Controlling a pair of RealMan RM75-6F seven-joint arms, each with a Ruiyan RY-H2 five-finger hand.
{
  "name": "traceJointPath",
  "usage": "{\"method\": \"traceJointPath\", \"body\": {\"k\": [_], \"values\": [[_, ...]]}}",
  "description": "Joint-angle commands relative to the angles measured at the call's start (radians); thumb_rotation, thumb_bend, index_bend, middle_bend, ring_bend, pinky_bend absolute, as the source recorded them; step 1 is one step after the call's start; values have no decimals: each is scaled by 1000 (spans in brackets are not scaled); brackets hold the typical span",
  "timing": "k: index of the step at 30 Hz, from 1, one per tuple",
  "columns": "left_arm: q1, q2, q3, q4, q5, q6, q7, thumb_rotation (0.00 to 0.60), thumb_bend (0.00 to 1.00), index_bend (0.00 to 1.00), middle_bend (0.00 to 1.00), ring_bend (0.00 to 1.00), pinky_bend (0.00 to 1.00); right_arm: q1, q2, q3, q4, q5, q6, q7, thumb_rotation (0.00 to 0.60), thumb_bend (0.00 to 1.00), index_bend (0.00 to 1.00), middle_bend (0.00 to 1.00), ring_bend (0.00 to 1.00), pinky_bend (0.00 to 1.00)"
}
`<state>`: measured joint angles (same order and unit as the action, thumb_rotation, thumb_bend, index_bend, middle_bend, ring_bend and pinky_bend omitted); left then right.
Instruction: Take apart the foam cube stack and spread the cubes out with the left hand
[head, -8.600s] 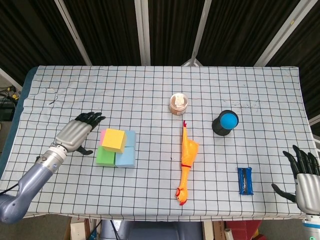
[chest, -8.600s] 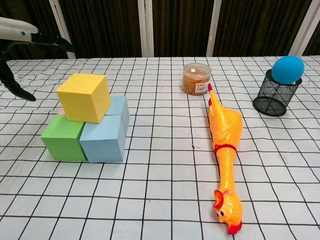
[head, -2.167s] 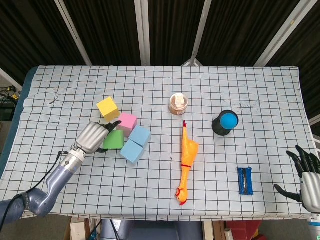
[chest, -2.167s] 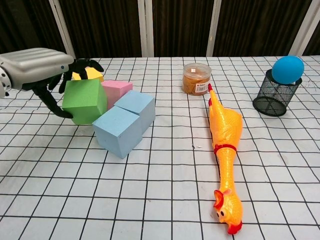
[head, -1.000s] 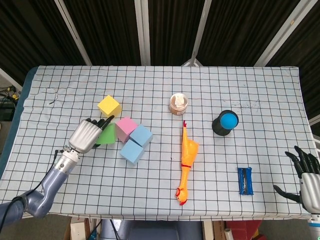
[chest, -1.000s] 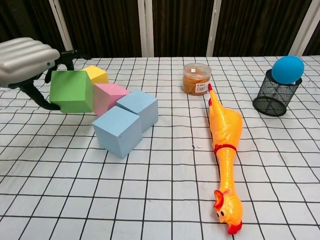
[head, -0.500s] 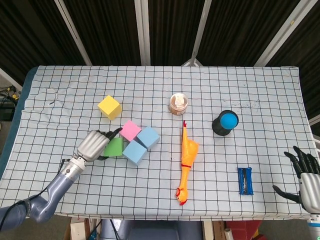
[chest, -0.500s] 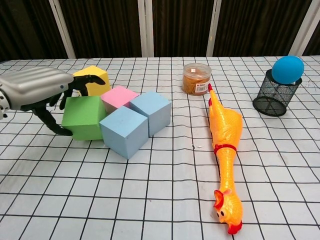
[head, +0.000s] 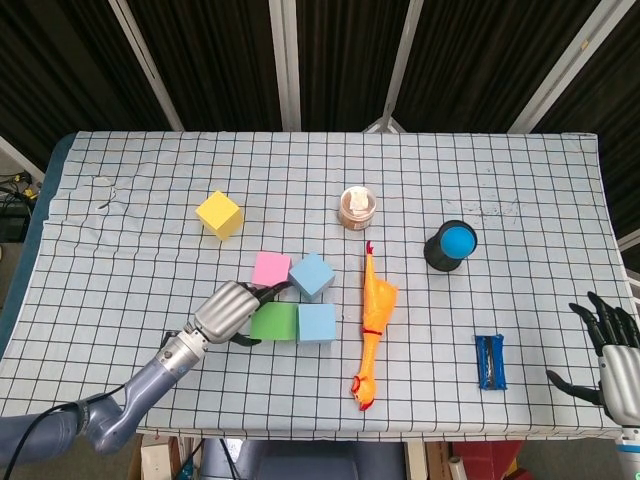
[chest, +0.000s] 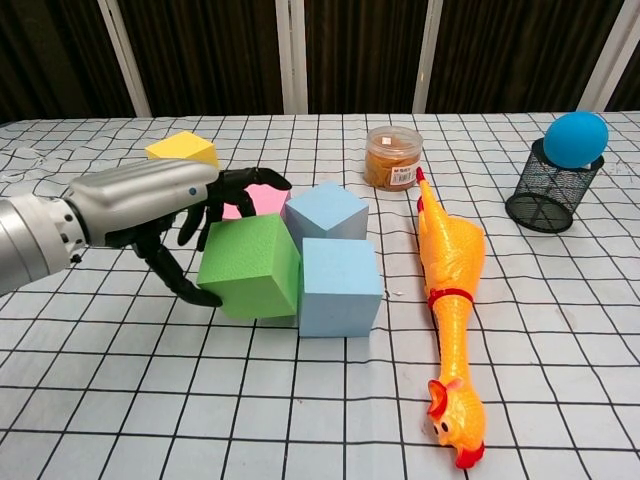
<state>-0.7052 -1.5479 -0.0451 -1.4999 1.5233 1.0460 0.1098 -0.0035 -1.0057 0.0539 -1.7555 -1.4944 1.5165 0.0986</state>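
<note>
My left hand grips the green cube, thumb on its near left side and fingers behind its far side. The green cube touches a light blue cube on its right. Behind them stand a pink cube, partly hidden by my fingers in the chest view, and a second light blue cube. The yellow cube sits alone further back on the left. My right hand hangs open at the table's near right corner.
A rubber chicken lies just right of the blue cubes. Behind it stand a small round jar and a black mesh cup with a blue ball. A blue packet lies near right.
My left hand has carried the green cube toward the near right, pushing the front blue cube rightward. The pink and rear blue cubes have also shifted. The right hand has not moved.
</note>
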Motion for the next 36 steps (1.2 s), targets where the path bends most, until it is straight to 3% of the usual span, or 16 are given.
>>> {"method": "traceJointPath", "body": {"k": [1,11,17,21,24,26,28,36], "values": [[-10,-2,-5,24,0,-6,34,600,80,112,423,574,602,-1,2,-1,-1,-1,0,4,600,0,160,18,88,0],[-26,-17,-49,188,35,63,129,600,81,119,434,574,601,3,0,-10,-10,-15,-9,-6,600,0,160,18,88,0],[-55,-24,-83,365,63,101,280,600,80,113,434,574,601,6,5,-10,-10,-12,-15,11,600,0,160,17,88,0],[-43,-22,-97,398,56,143,298,600,81,109,437,574,601,5,7,-9,-8,-15,-11,22,600,0,160,18,88,0],[-10,5,-81,333,46,164,219,600,80,111,436,574,601,6,8,-9,-5,-19,-9,30,600,0,160,18,88,0],[47,94,-33,136,24,151,74,600,80,111,431,574,601,8,8,-10,-2,-18,-14,34,600,0,160,17,88,0],[73,183,1,-4,19,135,11,600,79,111,427,574,601,9,8,-9,-2,-17,-15,34,600,0,160,18,88,0],[129,367,88,-198,37,113,-35,600,74,106,401,559,586,11,8,-10,-2,-14,-19,35,600,0,159,18,88,0]]}}
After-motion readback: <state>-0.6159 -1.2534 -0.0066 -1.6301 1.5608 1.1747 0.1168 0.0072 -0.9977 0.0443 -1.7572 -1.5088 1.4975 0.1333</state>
